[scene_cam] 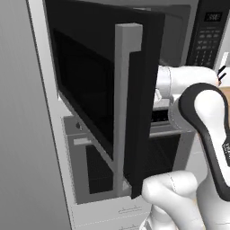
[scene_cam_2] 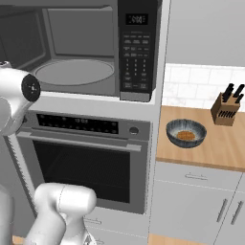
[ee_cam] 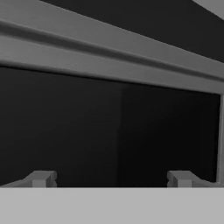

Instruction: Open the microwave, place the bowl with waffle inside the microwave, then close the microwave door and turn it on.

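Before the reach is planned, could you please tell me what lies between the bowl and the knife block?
In the right base view, only bare wooden counter lies between bowl and knife block.

Hidden: microwave door (scene_cam: 108, 90) covers most of the cavity, left base view | Cut off: my arm blocks cavity's left, right base view | Illegible: keypad strip (scene_cam_2: 135, 48), display digits

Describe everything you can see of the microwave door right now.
The microwave door is a large black glass panel with a darker window, grey edging and a long vertical grey bar handle. It stands swung open to the left, leaving the grey cavity exposed. The open claw faces its dark surface close up; contact can't be told.
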Controlling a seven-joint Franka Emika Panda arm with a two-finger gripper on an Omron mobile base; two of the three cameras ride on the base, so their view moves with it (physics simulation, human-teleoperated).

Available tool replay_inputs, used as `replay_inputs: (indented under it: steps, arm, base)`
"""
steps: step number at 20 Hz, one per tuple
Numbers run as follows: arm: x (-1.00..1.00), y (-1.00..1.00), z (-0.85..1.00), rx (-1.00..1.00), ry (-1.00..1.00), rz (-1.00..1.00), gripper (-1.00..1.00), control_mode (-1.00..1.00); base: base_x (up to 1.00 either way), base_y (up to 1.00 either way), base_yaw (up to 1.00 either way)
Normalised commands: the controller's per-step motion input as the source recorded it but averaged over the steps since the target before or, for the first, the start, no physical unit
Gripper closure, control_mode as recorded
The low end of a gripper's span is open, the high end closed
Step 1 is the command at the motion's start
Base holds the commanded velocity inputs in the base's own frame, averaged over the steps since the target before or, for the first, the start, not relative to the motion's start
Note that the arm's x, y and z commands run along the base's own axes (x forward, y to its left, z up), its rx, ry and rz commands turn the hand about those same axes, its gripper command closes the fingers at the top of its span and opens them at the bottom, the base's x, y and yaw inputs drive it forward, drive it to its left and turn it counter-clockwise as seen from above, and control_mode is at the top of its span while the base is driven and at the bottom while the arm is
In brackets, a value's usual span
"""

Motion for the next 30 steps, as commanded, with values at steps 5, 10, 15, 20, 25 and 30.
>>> replay_inputs:
  steps: [5,10,15,20,25,30]
  arm:
    - [0.03,0.62,0.00,0.00,0.00,0.00,-1.00,-1.00]
    - [0.00,0.52,0.00,0.00,0.00,0.00,-1.00,-1.00]
    - [0.00,0.17,0.00,0.00,0.00,0.00,-1.00,-1.00]
    - [0.00,-0.09,0.03,0.00,0.00,-0.04,-1.00,-1.00]
    - [0.00,-0.88,0.17,0.00,0.00,-0.18,-1.00,-1.00]
    - [0.00,-1.00,0.18,0.00,0.06,-0.26,-1.00,-1.00]
  base:
    - [0.00,0.00,0.00]
    - [0.00,0.00,0.00]
    - [0.00,0.00,0.00]
    - [0.00,0.00,0.00]
    - [0.00,0.00,0.00]
    - [0.00,0.00,0.00]
